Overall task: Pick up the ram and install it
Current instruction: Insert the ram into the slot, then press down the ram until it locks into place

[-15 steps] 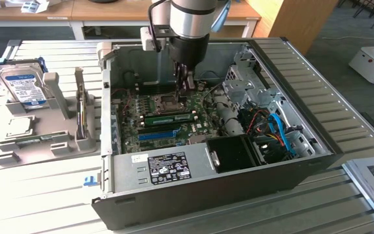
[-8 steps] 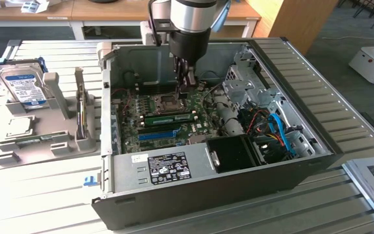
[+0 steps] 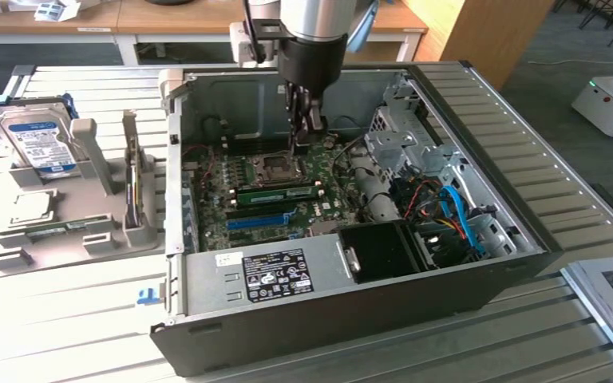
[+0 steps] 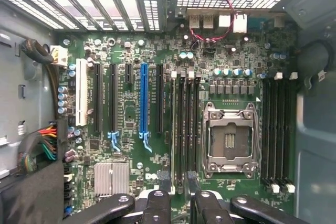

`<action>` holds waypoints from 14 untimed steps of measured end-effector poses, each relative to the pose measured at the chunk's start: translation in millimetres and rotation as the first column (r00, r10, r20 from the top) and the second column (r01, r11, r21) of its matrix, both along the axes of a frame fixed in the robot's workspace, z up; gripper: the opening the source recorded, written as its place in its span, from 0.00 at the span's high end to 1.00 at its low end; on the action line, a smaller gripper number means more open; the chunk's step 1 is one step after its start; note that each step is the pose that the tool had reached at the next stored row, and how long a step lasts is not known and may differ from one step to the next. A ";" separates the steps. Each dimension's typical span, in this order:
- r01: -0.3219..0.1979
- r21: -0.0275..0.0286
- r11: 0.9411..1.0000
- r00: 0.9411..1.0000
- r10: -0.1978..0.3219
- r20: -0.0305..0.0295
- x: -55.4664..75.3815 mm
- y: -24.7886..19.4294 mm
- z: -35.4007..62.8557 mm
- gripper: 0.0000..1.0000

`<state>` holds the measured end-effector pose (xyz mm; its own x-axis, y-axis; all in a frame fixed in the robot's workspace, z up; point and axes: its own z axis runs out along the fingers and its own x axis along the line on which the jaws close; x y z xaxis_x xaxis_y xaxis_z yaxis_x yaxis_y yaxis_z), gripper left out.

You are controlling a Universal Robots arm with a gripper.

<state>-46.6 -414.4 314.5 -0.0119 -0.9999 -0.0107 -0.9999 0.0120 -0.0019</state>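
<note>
Arm (image 3: 312, 32) enters exterior view from 12 o'clock, hangs vertical, wrist pointing straight down. Hand (image 3: 309, 142) low, fingers (image 4: 159, 200) parted, gripping nothing.

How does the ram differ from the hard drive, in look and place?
The ram is thin and green; the hard drive is boxy and silver. The ram sits on the motherboard inside the case; the hard drive stands in a grey holder outside. Neither is held.
</note>
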 end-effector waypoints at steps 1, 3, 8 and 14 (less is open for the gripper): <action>0.000 0.000 1.000 1.000 0.000 0.000 0.0 0.0 1.6 0.75; 0.000 0.000 1.000 1.000 0.000 0.000 0.0 0.0 4.6 0.75; 0.000 0.000 1.000 1.000 0.000 0.000 0.1 0.0 9.2 0.75; 0.000 0.000 1.000 1.000 0.000 0.000 0.1 0.0 9.2 0.75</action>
